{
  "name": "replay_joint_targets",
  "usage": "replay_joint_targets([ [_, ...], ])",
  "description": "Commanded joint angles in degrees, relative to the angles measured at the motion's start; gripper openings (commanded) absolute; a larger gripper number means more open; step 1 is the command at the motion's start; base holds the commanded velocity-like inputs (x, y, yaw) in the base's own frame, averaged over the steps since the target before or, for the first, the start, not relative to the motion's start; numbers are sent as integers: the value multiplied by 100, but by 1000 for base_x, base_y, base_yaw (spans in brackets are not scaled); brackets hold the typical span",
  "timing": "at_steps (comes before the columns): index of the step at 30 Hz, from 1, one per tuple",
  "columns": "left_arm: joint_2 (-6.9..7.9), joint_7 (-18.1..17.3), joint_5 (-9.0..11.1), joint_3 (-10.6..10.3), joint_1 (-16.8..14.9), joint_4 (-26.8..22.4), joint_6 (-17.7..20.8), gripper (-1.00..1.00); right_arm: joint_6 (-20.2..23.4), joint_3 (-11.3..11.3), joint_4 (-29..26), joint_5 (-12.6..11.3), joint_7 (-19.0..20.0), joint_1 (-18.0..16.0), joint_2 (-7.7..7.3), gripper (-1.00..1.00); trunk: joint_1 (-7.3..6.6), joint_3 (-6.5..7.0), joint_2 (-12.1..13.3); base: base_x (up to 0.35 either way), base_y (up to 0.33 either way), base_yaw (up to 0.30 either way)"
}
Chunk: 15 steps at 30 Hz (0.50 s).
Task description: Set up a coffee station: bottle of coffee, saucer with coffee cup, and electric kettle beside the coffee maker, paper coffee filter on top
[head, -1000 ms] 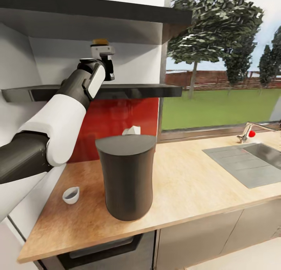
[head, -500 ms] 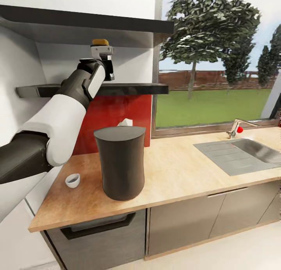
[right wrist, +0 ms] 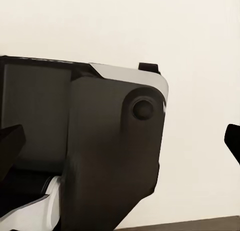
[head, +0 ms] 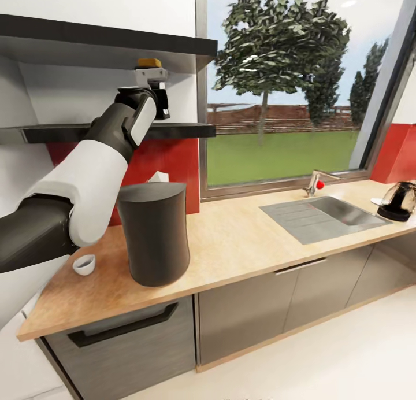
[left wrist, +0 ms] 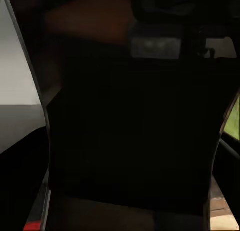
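My left gripper (head: 151, 81) is raised in front of the upper shelf (head: 173, 130) and is shut on the bottle of coffee (head: 148, 62), whose yellow-brown cap shows above the fingers. In the left wrist view the dark bottle (left wrist: 130, 131) sits very close to the lens. The tall dark coffee maker (head: 153, 232) stands on the wooden countertop (head: 231, 244). A white paper filter (head: 157, 176) peeks out behind it. A small white cup (head: 84, 265) sits to its left. The electric kettle (head: 400, 200) stands at the far right. My right gripper (right wrist: 122, 141) is open, facing a part of the robot's body.
A sink (head: 323, 212) with a faucet (head: 315, 183) is set into the counter right of the coffee maker, under a wide window. Grey cabinet fronts (head: 260, 307) run below the counter, with pale floor in front. A second shelf (head: 104, 39) hangs above my left gripper.
The whole view has pulled back from the counter and swung right, bringing the kettle into sight. My left arm holds the same pose in the picture with the bottle in its grip.
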Motion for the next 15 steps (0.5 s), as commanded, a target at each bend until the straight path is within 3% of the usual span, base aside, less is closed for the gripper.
replay_joint_targets([
  [1,3,51,40,-33,-3,-9,27,-100,21,51,-3,-55,10,-4,-1,100,3,-7,-8,-7,-3,-271],
  [15,-9,51,42,-37,-3,-9,27,-100,19,51,-4,-55,10,-4,-1,100,3,-7,-8,-1,0,-272],
])
